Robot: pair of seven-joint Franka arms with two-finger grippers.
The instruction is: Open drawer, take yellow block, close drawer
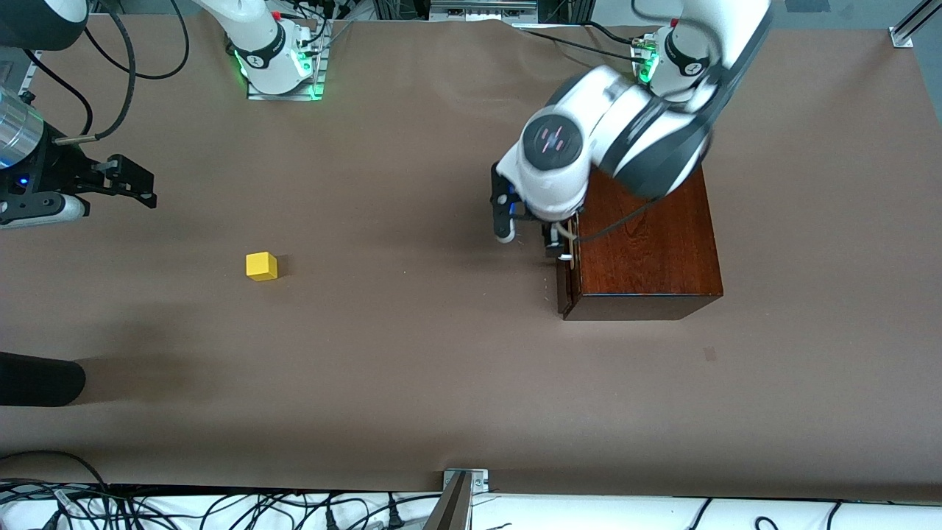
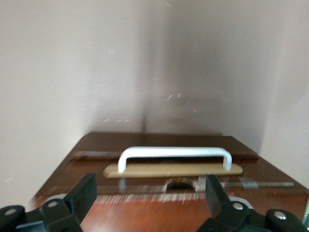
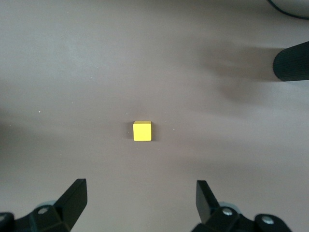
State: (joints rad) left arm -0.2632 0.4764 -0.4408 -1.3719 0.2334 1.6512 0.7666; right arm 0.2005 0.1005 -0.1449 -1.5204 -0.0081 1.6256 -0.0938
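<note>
The left gripper (image 2: 149,200), jaws wide and empty, faces the drawer (image 2: 169,181) handle (image 2: 175,155), which lies just ahead between them; closing off-centre could slip off it. The right gripper (image 3: 140,203), jaws spread and empty, hangs over the worktop (image 1: 412,368) with the yellow block (image 3: 142,131) ahead of them, already outside.

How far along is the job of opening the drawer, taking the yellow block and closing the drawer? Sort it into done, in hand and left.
Done: the yellow block already lies out on the brown table, with the right hand open above it. In hand: the left hand, open, sits at the drawer by its white handle; the drawer looks almost shut. Left: whether it needs a last push cannot be told.
</note>
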